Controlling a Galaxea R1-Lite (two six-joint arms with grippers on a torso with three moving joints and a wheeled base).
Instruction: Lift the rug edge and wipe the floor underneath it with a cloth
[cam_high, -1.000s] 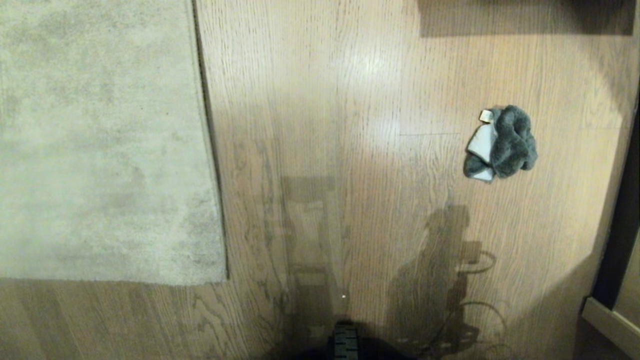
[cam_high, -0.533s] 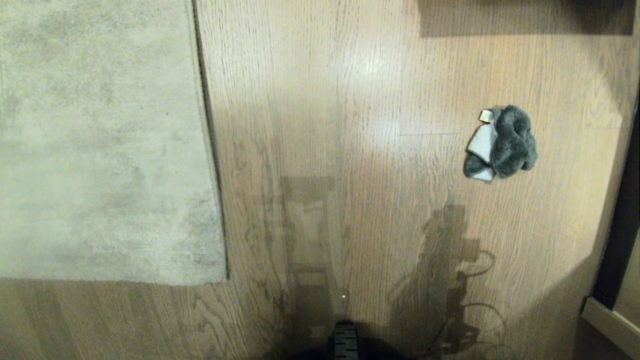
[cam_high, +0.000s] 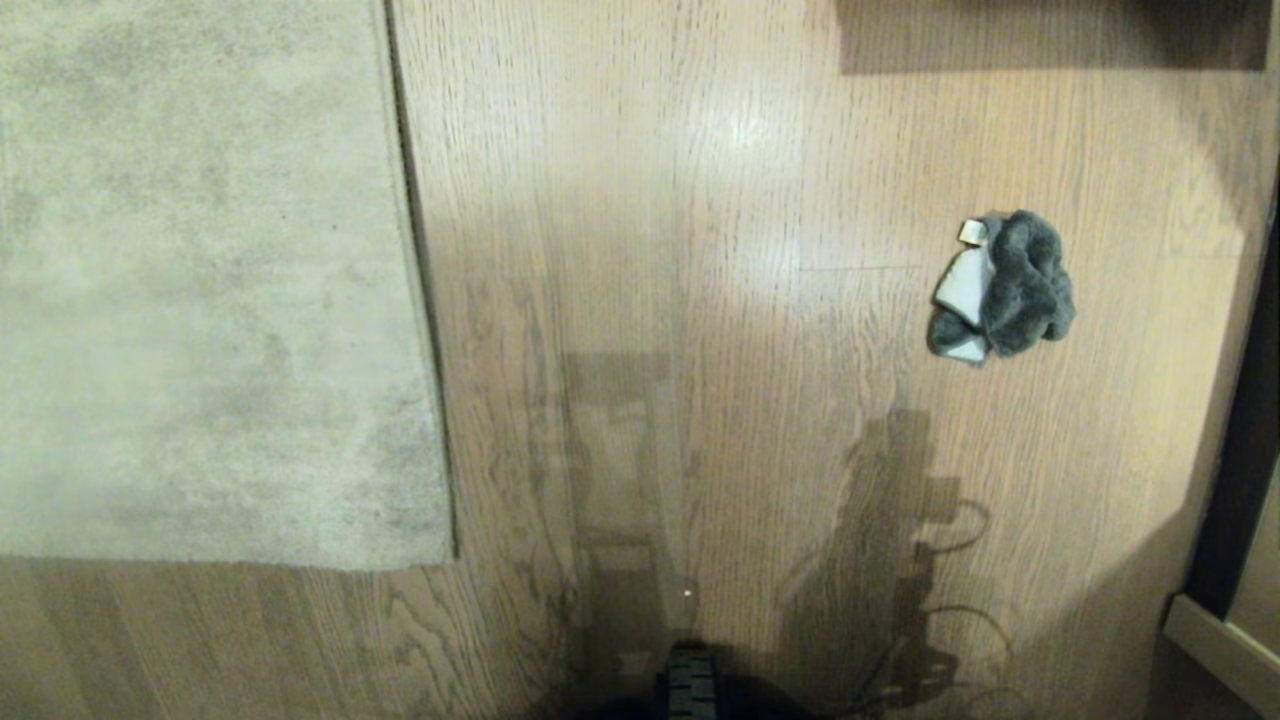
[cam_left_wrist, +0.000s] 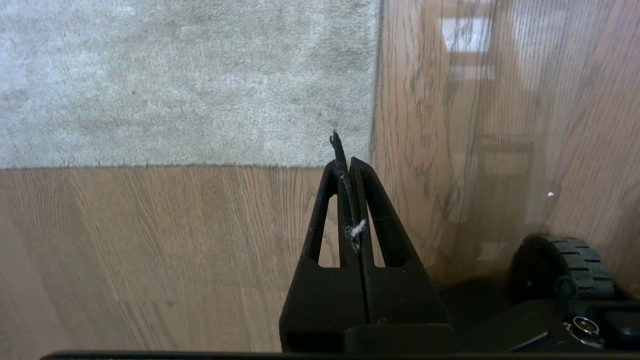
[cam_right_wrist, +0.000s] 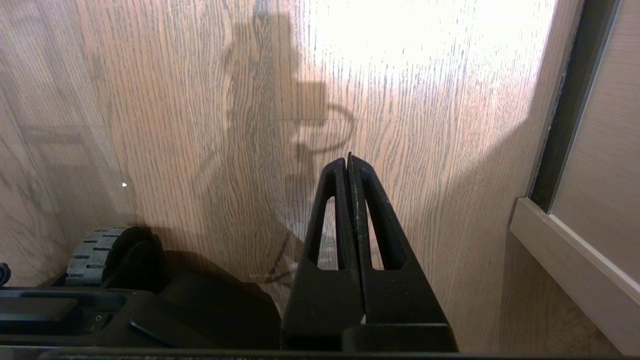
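Observation:
The pale grey-beige rug (cam_high: 200, 280) lies flat on the left in the head view, and its rug edge (cam_high: 415, 300) runs down to a near corner. A crumpled dark grey and whitish cloth (cam_high: 1005, 285) sits alone on the wood floor (cam_high: 650, 200) to the right. Neither arm shows in the head view. In the left wrist view my left gripper (cam_left_wrist: 345, 162) is shut and empty, hanging above the floor near the rug corner (cam_left_wrist: 370, 160), with a speck of white lint between its fingers. My right gripper (cam_right_wrist: 348, 160) is shut and empty over bare floor (cam_right_wrist: 200, 100).
The robot's base and a wheel (cam_left_wrist: 560, 270) sit at the near side, also seen as the wheel (cam_right_wrist: 95, 250) in the right wrist view. A furniture plinth (cam_high: 1220, 650) with a dark gap stands at the right. A dark shadow (cam_high: 1050, 35) crosses the far floor.
The right arm's shadow on the floor has shifted slightly. Rug and cloth lie as before.

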